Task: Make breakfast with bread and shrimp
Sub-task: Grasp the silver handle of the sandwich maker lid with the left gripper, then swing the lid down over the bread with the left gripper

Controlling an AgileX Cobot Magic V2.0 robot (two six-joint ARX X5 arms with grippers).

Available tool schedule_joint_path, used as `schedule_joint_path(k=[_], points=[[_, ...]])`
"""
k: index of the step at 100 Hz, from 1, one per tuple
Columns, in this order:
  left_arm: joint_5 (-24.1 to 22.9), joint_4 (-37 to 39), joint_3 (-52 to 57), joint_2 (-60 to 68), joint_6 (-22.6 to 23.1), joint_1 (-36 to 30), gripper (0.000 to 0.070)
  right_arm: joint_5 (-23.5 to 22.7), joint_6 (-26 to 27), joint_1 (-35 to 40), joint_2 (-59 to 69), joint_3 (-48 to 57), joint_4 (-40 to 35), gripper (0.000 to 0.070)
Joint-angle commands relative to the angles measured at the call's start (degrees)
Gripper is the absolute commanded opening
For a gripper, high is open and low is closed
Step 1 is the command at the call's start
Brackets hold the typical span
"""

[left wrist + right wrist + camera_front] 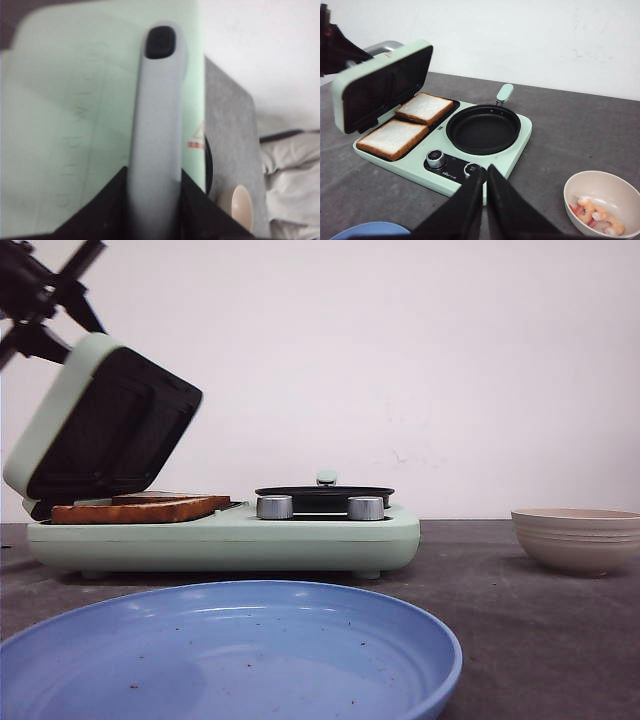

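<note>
Two slices of bread lie side by side on the lower plate of a mint-green breakfast maker; one toast edge shows in the front view. Its lid is half raised. My left gripper is shut on the lid's grey handle, up at the far left in the front view. The shrimp lie in a beige bowl at the right. My right gripper is shut and empty, above the table in front of the maker's knobs.
A black frying pan with a mint handle sits in the maker's right half. Two silver knobs face forward. A blue plate lies at the table's near edge. The beige bowl also shows in the front view. White wall behind.
</note>
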Motion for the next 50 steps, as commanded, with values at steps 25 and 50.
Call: schedule_joint_path(k=[25,50], points=[[-10.80,0.90,0.50,1.46,11.96,-7.78,0.0000,0.02,0.26,0.39,0.33,0.28,0.07,0.0004],[-17.22,-1.46,0.50,3.23,18.43,-12.61,0.0000,0.02,0.28,0.39,0.31,0.28,-0.55,0.0004]])
